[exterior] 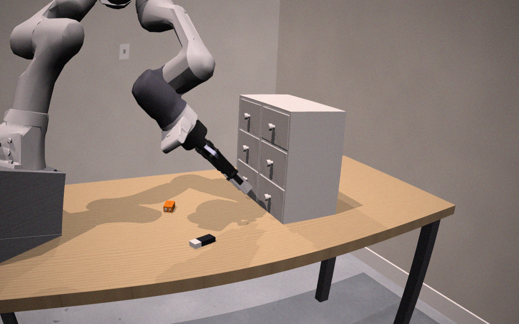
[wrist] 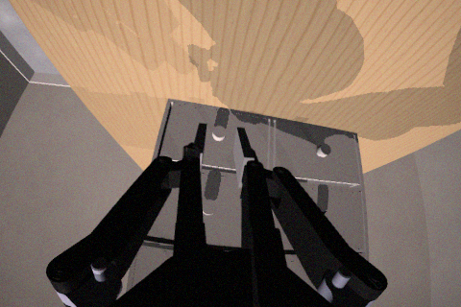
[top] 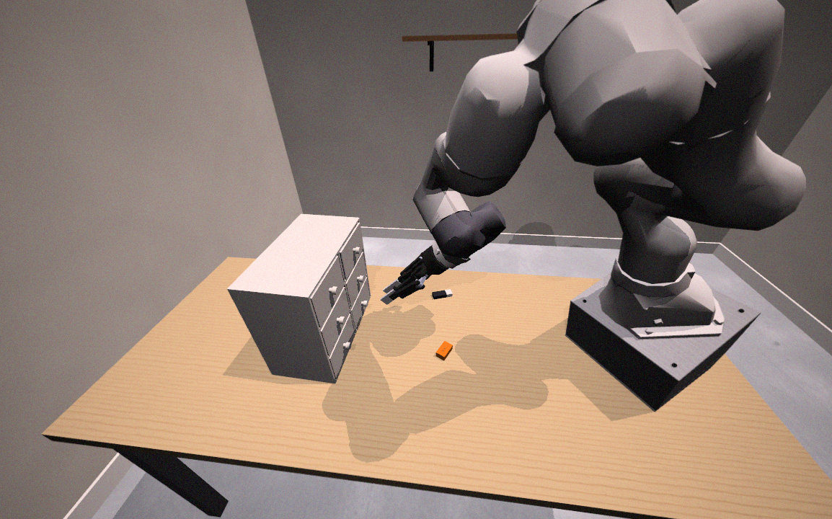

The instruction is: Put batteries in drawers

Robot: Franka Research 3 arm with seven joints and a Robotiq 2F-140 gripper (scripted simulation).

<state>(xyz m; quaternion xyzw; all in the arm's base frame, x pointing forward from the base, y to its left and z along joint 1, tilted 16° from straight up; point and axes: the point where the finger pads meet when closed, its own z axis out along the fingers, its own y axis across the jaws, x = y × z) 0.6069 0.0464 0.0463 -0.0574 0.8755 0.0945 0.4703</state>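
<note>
The white chest (exterior: pixel 289 157) stands on the table with all drawers pushed in; it also shows in the top view (top: pixel 303 293). My gripper (exterior: pixel 248 190) points down at the bottom row, its fingers a little apart and empty. In the wrist view the fingertips frame the knob of the bottom right drawer (wrist: pixel 218 136), a short way in front of it. That knob (exterior: pixel 267 196) is free in the exterior view. The black and white block and the orange nine-volt battery (exterior: pixel 168 205) lie on the table, apart from the gripper.
The robot base (exterior: pixel 11 201) stands on a grey block at the far end of the table from the chest. The bottom left drawer's knob (wrist: pixel 323 150) is beside the fingers. The table edge (exterior: pixel 333 241) runs close to the chest's side.
</note>
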